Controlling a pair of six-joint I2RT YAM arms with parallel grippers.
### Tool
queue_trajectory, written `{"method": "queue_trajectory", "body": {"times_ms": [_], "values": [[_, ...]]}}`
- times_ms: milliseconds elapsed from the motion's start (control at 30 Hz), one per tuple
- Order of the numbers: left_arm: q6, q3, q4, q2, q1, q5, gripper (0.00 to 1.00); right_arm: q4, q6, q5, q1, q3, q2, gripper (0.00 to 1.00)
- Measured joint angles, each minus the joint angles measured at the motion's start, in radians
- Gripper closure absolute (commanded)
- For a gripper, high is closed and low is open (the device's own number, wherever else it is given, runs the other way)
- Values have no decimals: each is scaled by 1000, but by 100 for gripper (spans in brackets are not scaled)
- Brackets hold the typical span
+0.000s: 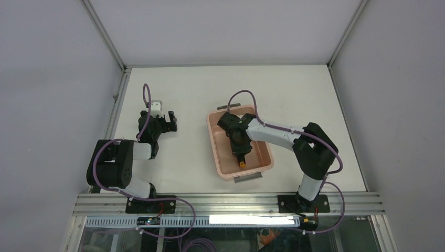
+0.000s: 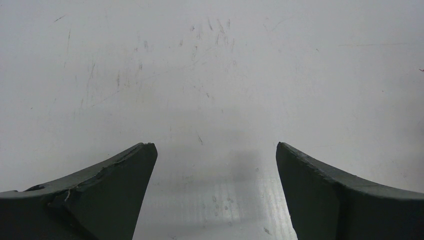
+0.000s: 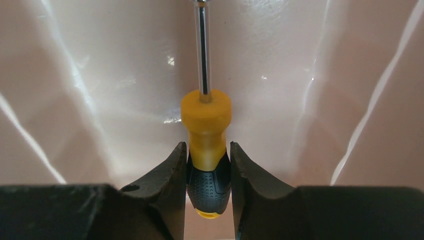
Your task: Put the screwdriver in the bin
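Screwdriver [image 3: 206,145]: down inside the bin [image 1: 215,152], long axis far-to-near, shaft aimed at the far wall.
Right end effector [image 3: 206,150]: clamped on its handle — only letting go remains.
Left end effector [image 2: 214,150]: apart, empty — well left.

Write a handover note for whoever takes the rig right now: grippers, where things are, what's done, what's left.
Right gripper: shut on the screwdriver, gripping the black part of the handle, shaft pointing away from the wrist.
Left gripper: open, holding nothing, over bare table to the left of the bin.
Position: the right gripper and screwdriver are inside the bin's walls. Whether the screwdriver touches the bin floor cannot be told.
Done: screwdriver gripped and positioned within the bin.
Left: open the right gripper to release it, then lift the arm out clear of the rim.
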Motion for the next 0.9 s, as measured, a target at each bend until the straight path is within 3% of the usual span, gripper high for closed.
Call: {"method": "queue_trajectory", "body": {"times_ms": [167,367,567,900], "values": [[0,0,0,0,0,0,1,20,22,17,0,-17,13,50],[0,0,0,0,0,0,1,23,36,55,18,-14,-10,34],[0,0,0,0,0,0,1,-13,9,87,39,40,-110,4],[0,0,0,0,0,0,1,1,-175,134,28,143,-346,1]]}}
